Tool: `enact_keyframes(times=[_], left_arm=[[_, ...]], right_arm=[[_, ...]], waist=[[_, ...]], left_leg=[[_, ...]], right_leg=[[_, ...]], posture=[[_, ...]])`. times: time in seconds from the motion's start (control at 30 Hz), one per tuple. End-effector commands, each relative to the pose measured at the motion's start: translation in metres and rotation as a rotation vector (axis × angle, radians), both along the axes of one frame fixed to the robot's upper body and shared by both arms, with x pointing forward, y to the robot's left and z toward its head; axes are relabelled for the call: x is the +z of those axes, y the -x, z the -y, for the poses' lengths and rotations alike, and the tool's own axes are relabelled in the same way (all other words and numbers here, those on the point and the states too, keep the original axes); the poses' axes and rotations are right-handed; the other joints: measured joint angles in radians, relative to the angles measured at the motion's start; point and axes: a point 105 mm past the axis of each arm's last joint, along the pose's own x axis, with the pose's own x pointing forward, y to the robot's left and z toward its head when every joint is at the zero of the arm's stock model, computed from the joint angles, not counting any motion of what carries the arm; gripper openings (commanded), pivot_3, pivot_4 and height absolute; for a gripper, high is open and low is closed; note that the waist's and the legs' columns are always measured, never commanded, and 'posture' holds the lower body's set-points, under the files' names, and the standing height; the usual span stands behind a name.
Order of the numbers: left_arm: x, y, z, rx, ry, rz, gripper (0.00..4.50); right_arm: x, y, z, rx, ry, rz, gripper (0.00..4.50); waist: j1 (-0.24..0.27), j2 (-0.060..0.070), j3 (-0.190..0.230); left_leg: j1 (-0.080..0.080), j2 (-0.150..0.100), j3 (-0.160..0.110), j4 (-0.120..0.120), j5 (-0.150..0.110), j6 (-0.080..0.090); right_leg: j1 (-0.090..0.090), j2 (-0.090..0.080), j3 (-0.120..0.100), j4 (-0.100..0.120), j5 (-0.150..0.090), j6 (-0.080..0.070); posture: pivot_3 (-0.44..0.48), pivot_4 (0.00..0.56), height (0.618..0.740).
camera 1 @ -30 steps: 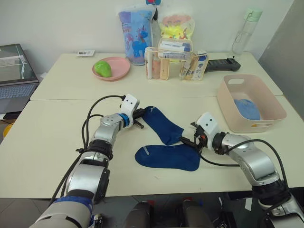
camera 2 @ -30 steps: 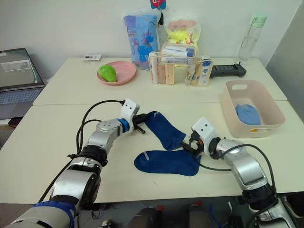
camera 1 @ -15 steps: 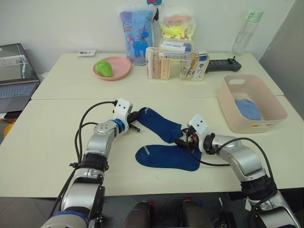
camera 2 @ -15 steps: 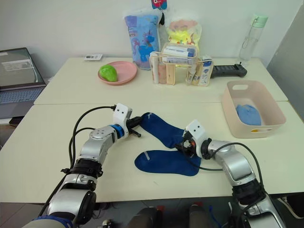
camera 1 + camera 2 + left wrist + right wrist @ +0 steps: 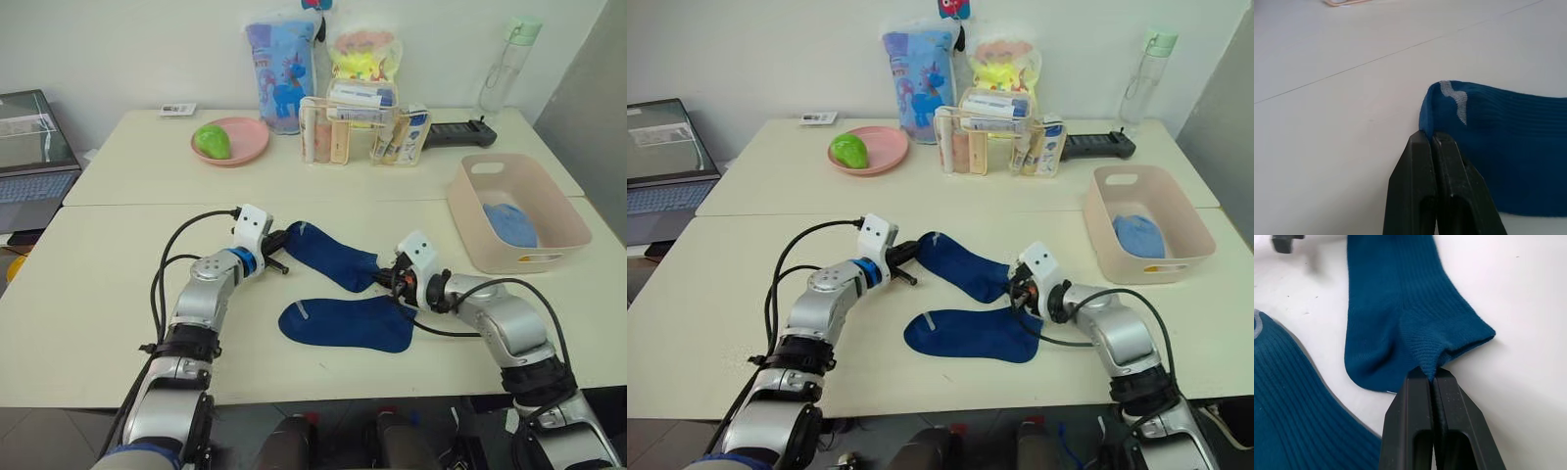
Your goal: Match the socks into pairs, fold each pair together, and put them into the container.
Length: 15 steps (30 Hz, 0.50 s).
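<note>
The left tool and right tool each clamp an end of the upper navy sock, stretched on the desk. Pairing is under way; next it should be laid squarely over the lower sock.

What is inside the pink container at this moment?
A light blue sock bundle lies on the floor of the container, near its middle. Whether it is one sock or a folded pair cannot be told; the near wall hides part of the floor.
</note>
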Motion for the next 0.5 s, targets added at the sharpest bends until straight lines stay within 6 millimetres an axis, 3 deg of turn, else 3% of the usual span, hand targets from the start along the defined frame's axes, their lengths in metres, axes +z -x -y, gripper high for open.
enact_keyframes(times=[0.03, 0.23, 0.5], left_arm=[[0.036, 0.023, 0.011, -0.083, 0.107, 0.093, 0.00], [0.049, 0.065, 0.016, -0.067, 0.270, 0.078, 0.00], [0.010, 0.076, 0.010, 0.126, 0.287, -0.035, 0.00]], right_arm=[[0.032, 0.007, 0.004, 0.049, -0.075, 0.032, 0.04], [0.048, 0.036, 0.016, 0.166, -0.145, -0.115, 0.04], [0.030, 0.029, 0.018, 0.132, -0.092, -0.136, 0.04]], waist=[[0.000, 0.000, 0.000], [0.005, 0.000, 0.000], [0.009, 0.000, 0.000]], left_leg=[[0.000, 0.000, 0.000, 0.000, 0.000, 0.000], [0.000, 0.001, -0.001, 0.000, 0.000, 0.001], [0.001, 0.001, 0.000, 0.000, -0.001, 0.001]], right_leg=[[0.000, 0.000, 0.000, 0.000, 0.000, 0.000], [0.002, 0.000, -0.001, -0.002, 0.000, 0.000], [0.003, 0.000, 0.000, -0.002, 0.000, 0.000]], posture=[[0.000, 0.150, 0.740], [0.000, 0.150, 0.740], [0.000, 0.150, 0.740]])
